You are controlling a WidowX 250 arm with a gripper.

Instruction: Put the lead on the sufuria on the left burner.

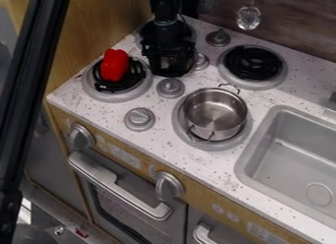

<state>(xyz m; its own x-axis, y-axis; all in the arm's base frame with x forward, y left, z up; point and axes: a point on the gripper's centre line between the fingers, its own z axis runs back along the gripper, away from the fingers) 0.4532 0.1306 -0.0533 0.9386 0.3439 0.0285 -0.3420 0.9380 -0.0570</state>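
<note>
Speckled white bench (266, 98) with inset grey sink (295, 162); the black claw (169, 63) hangs over its rear portion, how far it is open and what it may hold being indeterminable. Steel pot (215, 113), seated on a front burner (213, 145), lies apart from the claw, to its lower right in the view. Red pepper (114, 65) rests on the leftmost burner (108, 96).

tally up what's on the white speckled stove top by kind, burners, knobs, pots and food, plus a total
round black burners with grey rims: 4
round grey plastic knobs: 4
silver metal pot with two handles: 1
red pepper-shaped toy: 1
total: 10
</note>
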